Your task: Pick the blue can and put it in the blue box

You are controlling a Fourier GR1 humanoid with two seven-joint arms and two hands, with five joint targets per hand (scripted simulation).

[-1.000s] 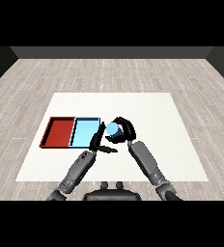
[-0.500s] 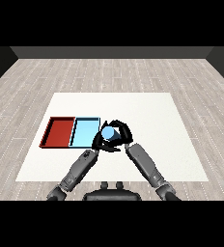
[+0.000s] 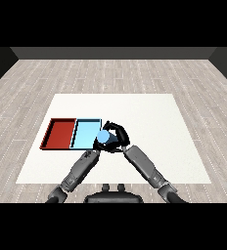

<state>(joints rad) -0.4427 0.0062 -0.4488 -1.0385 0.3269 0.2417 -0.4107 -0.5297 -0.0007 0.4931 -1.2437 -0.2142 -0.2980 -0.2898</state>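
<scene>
The blue can (image 3: 103, 138) is held above the table, with my right hand (image 3: 118, 138) curled round it from the right. Can and hand hang over the right edge of the light blue tray (image 3: 84, 132), near its front corner. The red tray (image 3: 58, 133) lies right beside the blue one, on its left. My left hand (image 3: 96, 148) rests low just under and in front of the can, fingers relaxed and holding nothing. The can and the right hand partly cover it.
Both trays sit on the left part of the white table (image 3: 154, 122). My two forearms come in from the lower corners and meet near the can. Bare tabletop stretches to the right and behind the trays.
My right hand has carried the blue can leftward, from the table right of the trays to the blue tray's right edge. The left arm has barely moved.
</scene>
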